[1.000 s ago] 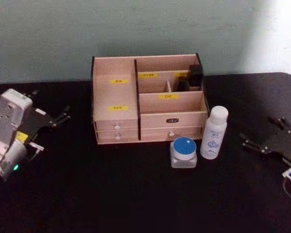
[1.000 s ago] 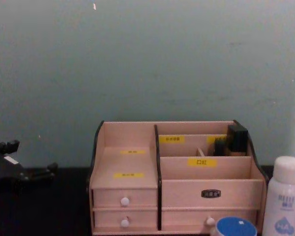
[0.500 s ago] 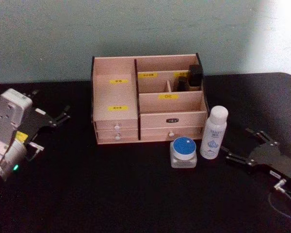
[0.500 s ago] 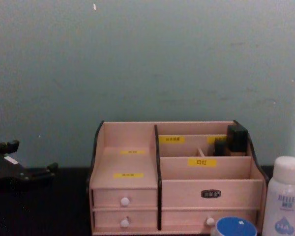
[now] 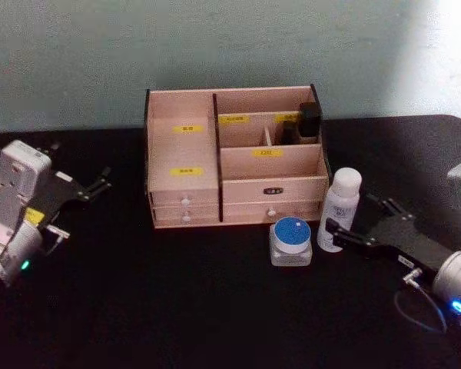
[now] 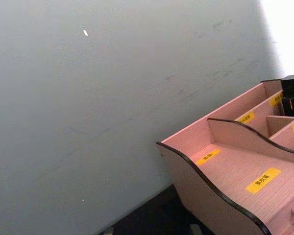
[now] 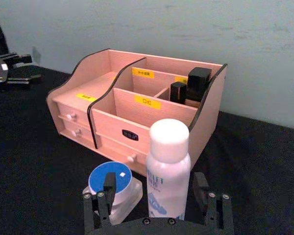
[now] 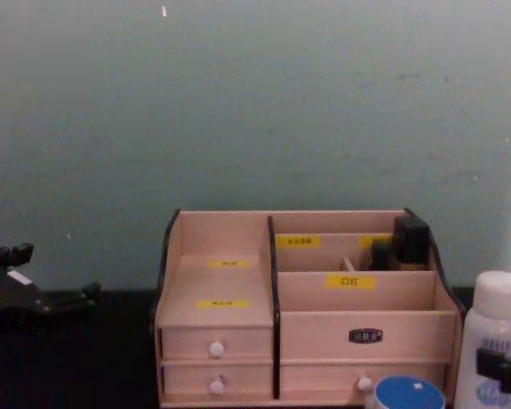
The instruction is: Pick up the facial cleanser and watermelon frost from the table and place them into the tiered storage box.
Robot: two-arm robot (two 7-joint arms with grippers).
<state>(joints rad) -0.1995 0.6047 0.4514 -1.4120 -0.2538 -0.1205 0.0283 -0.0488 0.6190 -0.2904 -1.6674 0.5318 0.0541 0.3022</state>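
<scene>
1. right gripper (image 7: 154, 195): jaws spread wide, one finger on each side of the white bottle (image 5: 342, 194), low on its body. contact cannot be confirmed, so treat the bottle as not yet gripped.
2. white bottle: stands upright on the table (image 5: 177, 307), just in front of the storage box (image 5: 180, 154), at the box's front right corner.
3. handling, white bottle: judged to be a stiff, smooth, round plastic body, probably light. it is tall and narrow, so it tips easily. take hold across the straight body at about mid-height, below the cap. a low pinch may let it lean, and the slick wall may slip under a weak squeeze.
4. blue-lidded jar (image 5: 291, 241): stands in front of the box's right-hand drawers, nearer the box's centre line than the bottle and apart from the fingers.
5. handling, jar: squat and stable with clear, thick walls, so probably heavy for its size and breakable. take hold across the body under the lid, not on the lid itself.
6. left gripper (image 5: 104, 178): jaws spread and holding nothing, idle well to the left of the box.
7. target: the box's open stepped compartments. the rear right one already holds dark items (image 5: 309, 119).
</scene>
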